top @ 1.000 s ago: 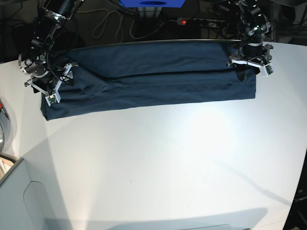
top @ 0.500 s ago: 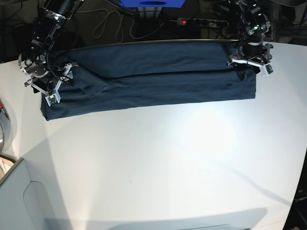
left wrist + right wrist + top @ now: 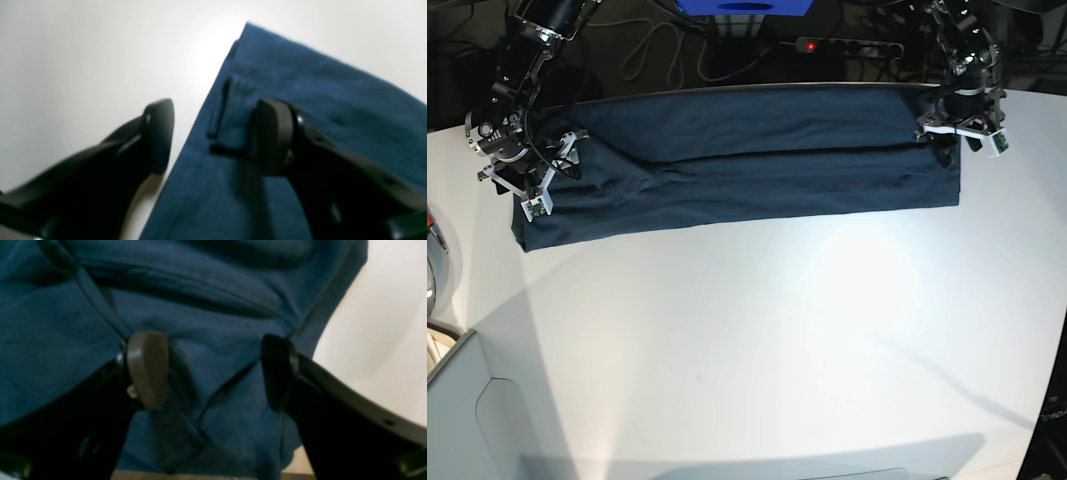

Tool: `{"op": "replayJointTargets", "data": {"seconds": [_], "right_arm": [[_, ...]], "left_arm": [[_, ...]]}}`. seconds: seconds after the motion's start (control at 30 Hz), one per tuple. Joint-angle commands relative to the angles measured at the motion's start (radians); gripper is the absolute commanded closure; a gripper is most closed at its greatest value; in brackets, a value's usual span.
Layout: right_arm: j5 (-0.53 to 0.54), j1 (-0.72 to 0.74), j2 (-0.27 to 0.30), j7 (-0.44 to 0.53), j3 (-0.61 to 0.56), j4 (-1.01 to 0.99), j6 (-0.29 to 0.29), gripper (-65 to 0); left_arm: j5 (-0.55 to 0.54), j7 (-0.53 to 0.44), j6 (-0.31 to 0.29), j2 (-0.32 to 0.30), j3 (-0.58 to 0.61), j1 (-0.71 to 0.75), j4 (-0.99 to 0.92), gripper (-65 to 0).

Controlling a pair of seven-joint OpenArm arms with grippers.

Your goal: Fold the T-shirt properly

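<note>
The dark navy T-shirt (image 3: 747, 160) lies folded into a long band across the far part of the white table (image 3: 777, 330). My left gripper (image 3: 958, 140) hovers at the band's right end, open and empty. In the left wrist view (image 3: 213, 133) it straddles the shirt's edge (image 3: 317, 100), one finger over bare table and one over cloth. My right gripper (image 3: 535, 185) is at the band's left end, open. In the right wrist view (image 3: 211, 370) both fingers stand over wrinkled cloth (image 3: 217, 306) with seams, holding nothing. The collar and label are hidden.
A power strip with a red light (image 3: 827, 45), cables and a blue box (image 3: 742, 8) lie behind the table's far edge. A grey panel (image 3: 477, 410) sits at the front left corner. The table's far edge is close to the left gripper.
My left gripper has shifted a little to the right, toward the end of the shirt band. The right gripper and the shirt have not visibly moved.
</note>
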Motion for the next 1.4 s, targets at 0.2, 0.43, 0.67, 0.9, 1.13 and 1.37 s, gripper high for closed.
{"op": "replayJointTargets", "data": {"seconds": [0.2, 0.43, 0.67, 0.9, 1.13, 1.37], "right_arm": [[0.002, 0.006, 0.010, 0.001, 0.004, 0.010, 0.011, -41.6], [0.002, 0.009, 0.010, 0.001, 0.004, 0.010, 0.011, -41.6], [0.002, 0.009, 0.010, 0.001, 0.004, 0.010, 0.011, -41.6], [0.002, 0.009, 0.010, 0.001, 0.004, 0.010, 0.011, -41.6], [0.002, 0.011, 0.008, 0.001, 0.004, 0.011, 0.011, -41.6], [0.002, 0.011, 0.007, -0.001, 0.004, 0.014, 0.011, -41.6]], "left_arm": [[-0.006, -0.027, -0.005, -0.007, -0.001, -0.003, -0.072, -37.1], [-0.006, -0.027, -0.005, -0.007, 0.040, 0.003, -0.068, -19.4], [-0.006, -0.027, -0.005, -0.005, 0.043, 0.001, -0.060, -15.3], [-0.006, -0.021, -0.005, 0.016, 0.045, 0.006, 0.031, 0.0], [0.000, -0.021, -0.005, 0.082, 0.130, 0.064, 0.190, 0.0], [0.003, -0.025, 0.007, 0.081, 0.462, 0.143, 0.278, 0.0]]}}
